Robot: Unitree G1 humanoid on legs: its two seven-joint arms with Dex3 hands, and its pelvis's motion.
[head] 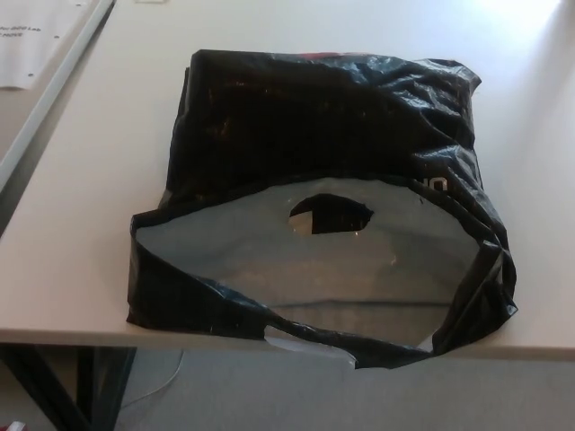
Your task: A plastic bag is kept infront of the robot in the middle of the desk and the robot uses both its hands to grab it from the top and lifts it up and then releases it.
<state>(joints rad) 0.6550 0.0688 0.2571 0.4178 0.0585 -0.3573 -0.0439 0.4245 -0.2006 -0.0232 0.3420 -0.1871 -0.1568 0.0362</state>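
Neither hand in view; finger state cannot be told. Black plastic bag [323,135] lies mid-desk [81,233], mouth gaping toward near edge. Advice: pinch top rim both sides of handle cutout [330,214], lift evenly.

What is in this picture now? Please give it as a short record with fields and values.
object: black plastic bag
position: middle of the light desk, near edge overhanging the desk front
state: lying flat, mouth open toward the camera, grey inside showing
handle: cut-out hole in the far grey wall
other: white sheet at top left
left hand: not in view
right hand: not in view
task stage: bag not grabbed
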